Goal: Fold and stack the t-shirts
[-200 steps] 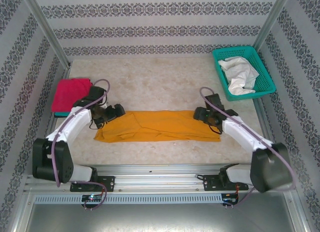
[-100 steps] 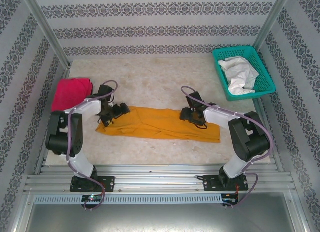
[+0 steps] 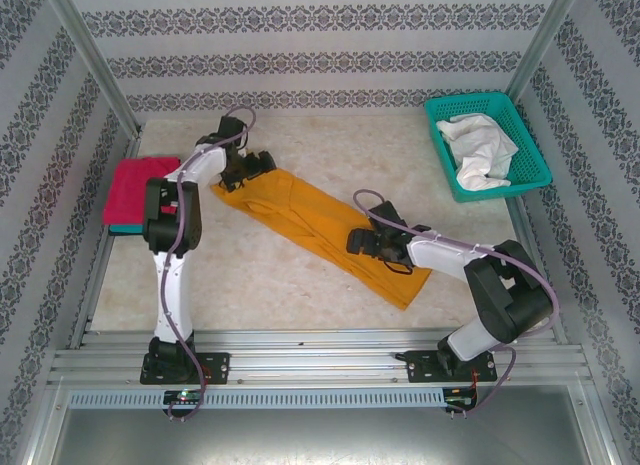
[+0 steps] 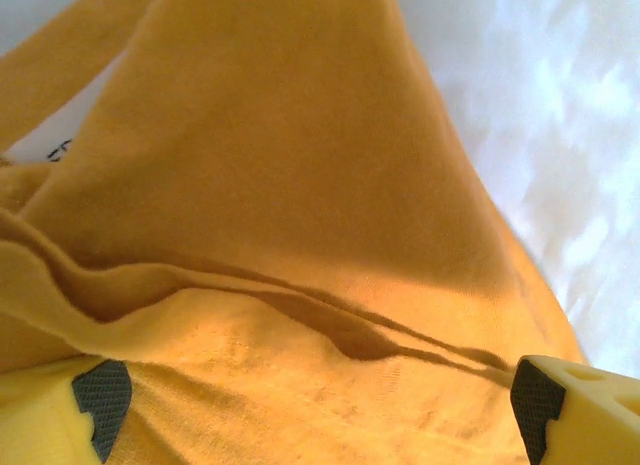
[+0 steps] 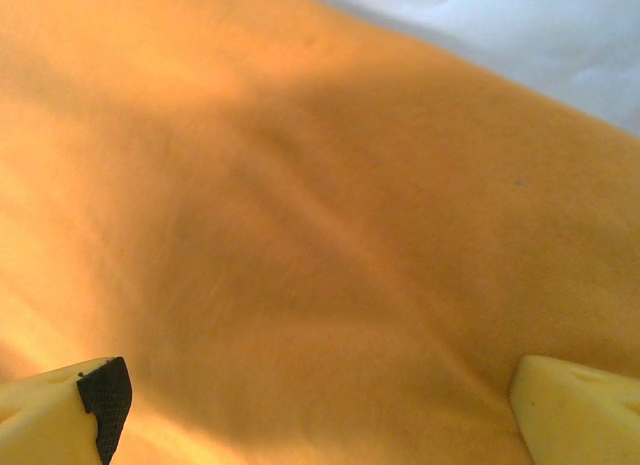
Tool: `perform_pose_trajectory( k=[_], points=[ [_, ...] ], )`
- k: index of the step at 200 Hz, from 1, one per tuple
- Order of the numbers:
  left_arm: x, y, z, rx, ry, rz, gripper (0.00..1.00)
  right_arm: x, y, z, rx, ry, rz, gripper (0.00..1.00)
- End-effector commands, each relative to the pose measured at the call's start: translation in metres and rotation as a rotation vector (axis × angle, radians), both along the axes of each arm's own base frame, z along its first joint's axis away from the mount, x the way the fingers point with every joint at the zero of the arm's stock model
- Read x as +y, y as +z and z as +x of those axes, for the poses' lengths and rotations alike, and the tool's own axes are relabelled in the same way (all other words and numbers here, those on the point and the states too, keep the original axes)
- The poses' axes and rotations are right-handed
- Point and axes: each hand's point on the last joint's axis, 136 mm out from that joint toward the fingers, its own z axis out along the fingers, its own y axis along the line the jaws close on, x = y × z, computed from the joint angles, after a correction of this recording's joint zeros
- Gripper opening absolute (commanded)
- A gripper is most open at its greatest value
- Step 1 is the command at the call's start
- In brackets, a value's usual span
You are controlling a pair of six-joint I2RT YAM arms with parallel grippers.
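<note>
Currently dealing with a mustard-orange t-shirt (image 3: 310, 223) lying as a long, narrow strip, slantwise across the pale mottled table (image 3: 350, 145), from far-left end to near-right end. Poised low over the far-left end with the left gripper (image 3: 254, 169), fingers spread wide and grasping nothing, wrinkled cloth just under the pads (image 4: 100, 397). Set over the near-right part with the right gripper (image 3: 368, 243), likewise spread, nothing pinched between the fingertips (image 5: 102, 395). Off at the left table edge, a folded magenta t-shirt (image 3: 140, 185) atop a teal one (image 3: 122, 228); at the far right, a teal lattice basket (image 3: 486, 98) with white cloth (image 3: 478, 150) inside.

Probably partway through the fold, with stacking not yet done. Risks from here:
- closing on the top layer alone and peeling the strip open
- pinching the loose ridge near the left fingers and dragging a crease into the fold
- lifting one end ahead of the other and skewing the strip further
- snagging the magenta pile, with the left arm so near it
</note>
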Motion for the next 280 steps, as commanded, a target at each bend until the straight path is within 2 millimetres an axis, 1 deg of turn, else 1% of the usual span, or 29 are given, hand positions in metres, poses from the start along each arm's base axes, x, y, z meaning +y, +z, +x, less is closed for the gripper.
perform_pose_trajectory(
  k=[1, 15, 25, 40, 60, 81, 101, 118, 122, 130, 134, 137, 138, 139, 143, 145, 148, 152, 163, 192, 197, 200, 206, 211, 224, 233, 252, 266, 280],
  points=[
    [0.014, -0.047, -0.002, 0.125, -0.018, 0.078, 1.0, 0.006, -0.026, -0.043, 0.162, 0.072, -0.017, 0.98],
    [0.01, -0.041, 0.011, 0.108, -0.027, 0.064, 1.0, 0.017, -0.012, -0.038, 0.13, 0.114, -0.011, 0.98],
    [0.006, -0.029, 0.019, 0.08, -0.036, 0.061, 1.0, 0.022, 0.001, -0.033, 0.091, 0.139, -0.014, 0.98],
    [0.001, -0.006, 0.028, 0.021, -0.048, 0.06, 1.0, 0.024, 0.02, -0.021, 0.026, 0.15, -0.018, 0.96],
    [-0.004, 0.038, 0.036, -0.077, -0.055, 0.042, 1.0, 0.024, 0.04, -0.001, -0.051, 0.155, -0.02, 0.95],
    [-0.004, 0.081, 0.04, -0.184, -0.055, 0.037, 1.0, 0.028, 0.049, 0.024, -0.067, 0.152, 0.02, 0.93],
    [0.0, 0.109, 0.035, -0.246, -0.055, 0.061, 1.0, 0.039, 0.05, 0.051, -0.071, 0.167, 0.028, 0.93],
    [0.006, 0.125, 0.021, -0.275, -0.049, 0.086, 1.0, 0.055, 0.055, 0.077, -0.095, 0.201, 0.024, 0.93],
    [0.008, 0.128, 0.016, -0.284, -0.044, 0.091, 1.0, 0.06, 0.056, 0.083, -0.1, 0.205, 0.027, 0.93],
    [0.011, 0.124, 0.004, -0.282, -0.034, 0.102, 1.0, 0.069, 0.058, 0.095, -0.109, 0.215, 0.036, 0.92],
    [0.013, 0.132, -0.002, -0.304, -0.026, 0.106, 1.0, 0.074, 0.057, 0.101, -0.111, 0.222, 0.041, 0.92],
    [0.016, 0.132, -0.007, -0.308, -0.018, 0.112, 1.0, 0.079, 0.061, 0.107, -0.122, 0.227, 0.049, 0.91],
    [0.016, 0.134, -0.008, -0.314, -0.015, 0.112, 1.0, 0.08, 0.059, 0.107, -0.117, 0.229, 0.047, 0.91],
    [0.017, 0.129, -0.01, -0.307, -0.013, 0.113, 1.0, 0.082, 0.059, 0.109, -0.119, 0.231, 0.048, 0.91],
    [0.019, 0.128, -0.018, -0.308, -0.003, 0.115, 1.0, 0.087, 0.059, 0.115, -0.119, 0.24, 0.053, 0.89],
    [0.019, 0.134, -0.021, -0.321, 0.002, 0.114, 1.0, 0.091, 0.061, 0.118, -0.126, 0.243, 0.057, 0.88],
    [0.021, 0.13, -0.028, -0.314, 0.01, 0.115, 1.0, 0.096, 0.065, 0.123, -0.131, 0.251, 0.067, 0.87],
    [0.022, 0.131, -0.037, -0.317, 0.016, 0.115, 1.0, 0.102, 0.059, 0.127, -0.116, 0.261, 0.072, 0.86],
    [0.02, 0.134, -0.06, -0.337, 0.011, 0.104, 1.0, 0.122, 0.062, 0.141, -0.101, 0.29, 0.11, 0.82],
    [0.018, 0.126, -0.124, -0.326, 0.007, 0.148, 1.0, 0.174, 0.054, 0.169, -0.058, 0.352, 0.233, 0.71],
    [0.018, 0.126, -0.133, -0.327, 0.014, 0.152, 1.0, 0.184, 0.056, 0.174, -0.06, 0.361, 0.26, 0.7],
    [0.019, 0.124, -0.139, -0.325, 0.018, 0.154, 1.0, 0.189, 0.052, 0.175, -0.053, 0.368, 0.27, 0.69],
    [0.019, 0.121, -0.15, -0.325, 0.023, 0.152, 1.0, 0.2, 0.055, 0.18, -0.061, 0.385, 0.301, 0.69],
    [0.019, 0.118, -0.157, -0.325, 0.028, 0.151, 1.0, 0.21, 0.051, 0.182, -0.053, 0.403, 0.322, 0.69],
    [0.017, 0.114, -0.175, -0.339, 0.027, 0.137, 1.0, 0.228, 0.049, 0.188, -0.049, 0.426, 0.372, 0.69],
    [0.011, 0.108, -0.187, -0.345, 0.003, 0.11, 1.0, 0.235, 0.044, 0.193, -0.037, 0.423, 0.402, 0.69],
    [-0.002, 0.105, -0.204, -0.378, -0.05, 0.054, 1.0, 0.245, 0.033, 0.204, -0.015, 0.401, 0.436, 0.69],
    [-0.004, 0.104, -0.211, -0.391, -0.073, 0.05, 1.0, 0.242, 0.024, 0.214, -0.007, 0.362, 0.415, 0.69],
    [-0.005, 0.104, -0.213, -0.396, -0.095, 0.057, 1.0, 0.23, 0.014, 0.225, -0.005, 0.302, 0.374, 0.69]
  ],
)
